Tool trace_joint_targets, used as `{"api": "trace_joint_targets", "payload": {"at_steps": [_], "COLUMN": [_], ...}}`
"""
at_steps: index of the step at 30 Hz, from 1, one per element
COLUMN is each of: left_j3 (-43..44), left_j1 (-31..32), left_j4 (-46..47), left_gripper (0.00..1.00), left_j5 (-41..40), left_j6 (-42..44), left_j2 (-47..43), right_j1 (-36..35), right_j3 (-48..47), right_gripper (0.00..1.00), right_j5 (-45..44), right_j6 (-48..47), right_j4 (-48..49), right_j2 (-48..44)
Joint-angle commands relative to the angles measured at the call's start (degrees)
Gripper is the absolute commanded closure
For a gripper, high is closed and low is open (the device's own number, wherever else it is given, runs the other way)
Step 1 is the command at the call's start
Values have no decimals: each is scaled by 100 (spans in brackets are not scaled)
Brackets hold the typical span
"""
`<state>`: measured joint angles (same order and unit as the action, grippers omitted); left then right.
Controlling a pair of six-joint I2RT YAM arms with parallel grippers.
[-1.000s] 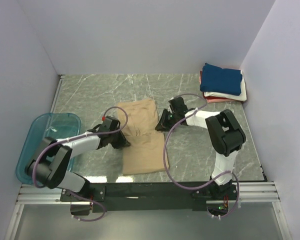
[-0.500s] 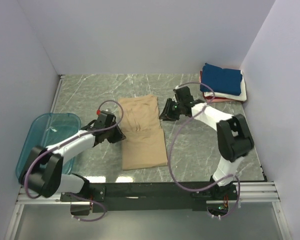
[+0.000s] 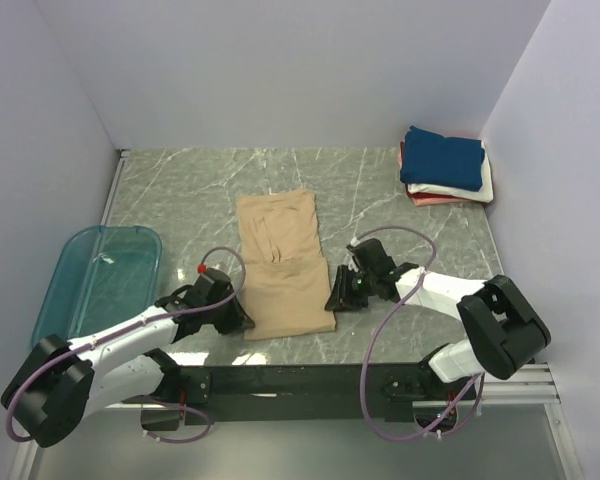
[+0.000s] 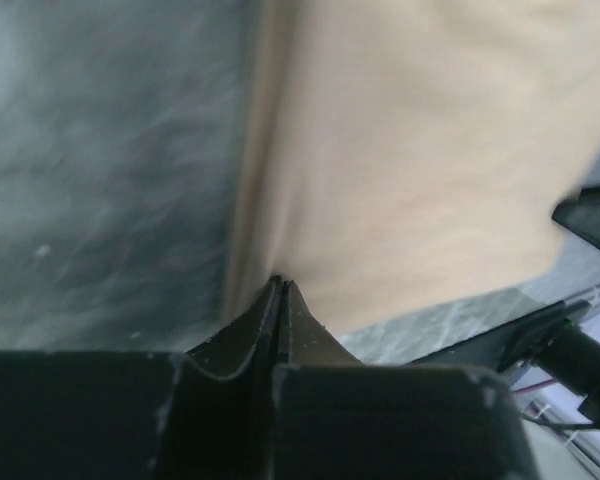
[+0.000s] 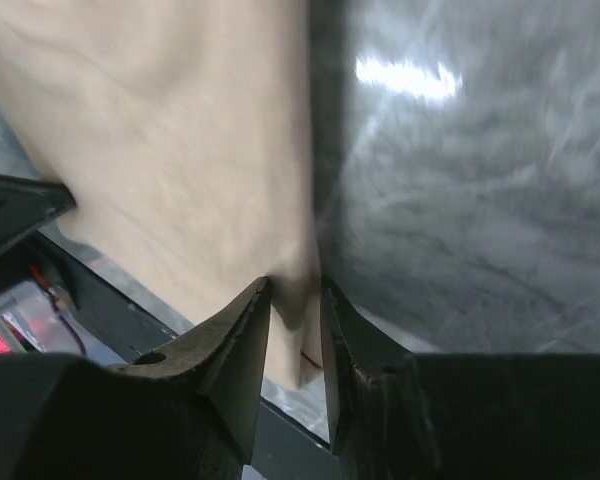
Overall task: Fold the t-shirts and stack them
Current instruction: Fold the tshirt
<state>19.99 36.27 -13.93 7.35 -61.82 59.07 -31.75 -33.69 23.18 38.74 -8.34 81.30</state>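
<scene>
A tan shirt (image 3: 280, 255), folded into a smooth narrow strip creased across its middle, is laid flat right of the tub (image 3: 100, 285). Its near corner toward the tub is met by the left gripper (image 3: 242, 322), fingers pressed together; the opposite near corner is between the open fingers of the right gripper (image 3: 333, 300).

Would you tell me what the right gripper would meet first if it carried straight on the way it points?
The plain tan cloth t-shirt: its near right edge lies between the fingers of the right gripper, so cloth comes first. Whether the jaws clamp it is unclear.
</scene>
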Motion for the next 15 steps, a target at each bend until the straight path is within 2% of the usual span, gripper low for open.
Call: {"api": "trace_joint_targets", "payload": {"at_steps": [1,5,10,15], "left_j3": [-275,-478,-294,-162], "left_j1": [195,284,293,293], "left_j4": [268,129,-135,-408], "left_gripper": [97,99,99,99], "left_j5": [-278,-401,-489,-569], "left_j6": [-585,-761,-682,-656], "left_j2": [-80,-237,-422,-501], "right_j1": [-147,-156,-148,-305], "right_j3": [292,521,285,-75], "right_gripper": [66,66,66,66], "right_j5": [-50,-322,-805,-684], "right_j6": [169,151,107,177], "right_j4": [491,255,-368,-529], "right_j2": [-307,-509,-1088,-1520]}}
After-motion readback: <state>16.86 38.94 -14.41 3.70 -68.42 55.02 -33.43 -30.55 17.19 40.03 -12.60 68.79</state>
